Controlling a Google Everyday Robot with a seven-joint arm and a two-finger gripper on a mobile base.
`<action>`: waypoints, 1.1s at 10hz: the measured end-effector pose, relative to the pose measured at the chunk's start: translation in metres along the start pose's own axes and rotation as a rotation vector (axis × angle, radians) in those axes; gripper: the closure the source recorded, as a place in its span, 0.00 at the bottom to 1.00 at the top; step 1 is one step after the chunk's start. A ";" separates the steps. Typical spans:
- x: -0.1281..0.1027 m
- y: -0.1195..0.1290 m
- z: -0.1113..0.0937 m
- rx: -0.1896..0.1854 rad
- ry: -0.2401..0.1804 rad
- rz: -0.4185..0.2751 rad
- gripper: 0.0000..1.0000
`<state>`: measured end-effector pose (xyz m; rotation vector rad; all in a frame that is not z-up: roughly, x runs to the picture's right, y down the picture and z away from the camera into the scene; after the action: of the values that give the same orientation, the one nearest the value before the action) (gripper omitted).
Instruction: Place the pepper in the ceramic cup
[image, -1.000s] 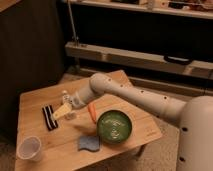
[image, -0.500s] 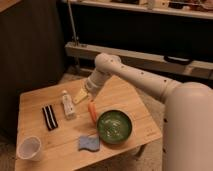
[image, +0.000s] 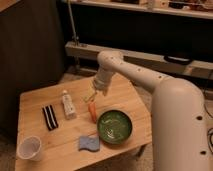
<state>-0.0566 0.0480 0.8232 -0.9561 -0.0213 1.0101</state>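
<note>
The pepper (image: 92, 111) is small, slender and orange-red, and lies on the wooden table (image: 40, 100) just left of the green bowl. My gripper (image: 91, 97) hangs directly above the pepper's upper end. I cannot tell whether it touches the pepper. The ceramic cup (image: 29, 148) is white, stands upright at the table's front left corner, and is far from the gripper.
A green bowl (image: 115, 126) stands right of the pepper. A blue sponge (image: 89, 144) lies in front of it. A white tube (image: 68, 105) and a black-and-white striped object (image: 49, 117) lie at the left. Shelving and a rail run behind the table.
The arm has lowered slightly and swung back. The gripper moved from beside the white tube to right above the pepper.
</note>
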 end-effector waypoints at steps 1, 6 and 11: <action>0.000 0.002 0.001 -0.016 -0.023 -0.007 0.20; -0.002 0.011 0.000 0.104 -0.022 0.088 0.20; -0.005 0.015 0.013 0.452 0.001 0.279 0.20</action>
<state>-0.0761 0.0557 0.8229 -0.5518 0.3367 1.2058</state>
